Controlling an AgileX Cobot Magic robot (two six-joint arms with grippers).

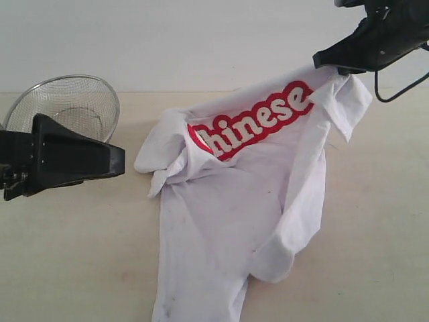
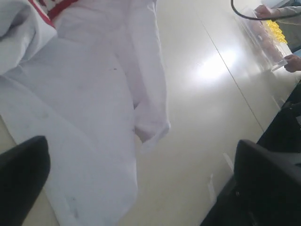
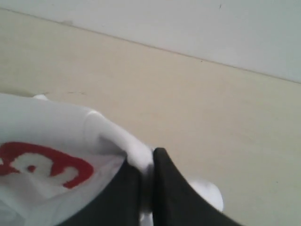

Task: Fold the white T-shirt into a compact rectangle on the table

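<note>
The right gripper (image 1: 320, 60) is clamped tight on an upper corner of the shirt (image 1: 228, 208) and holds it raised above the bench (image 1: 74, 268) toward the far right edge — the red-outlined lettering slopes up to it. The rest of the shirt lies crumpled on the bench, running from the middle down to the near edge, with one sleeve bunched on its left. The left gripper (image 1: 119, 161) hovers with its jaws wide apart, holding nothing, near the shirt's left side but clear of it — a mesh bowl (image 1: 67, 104) sits behind it by the far edge.
</note>
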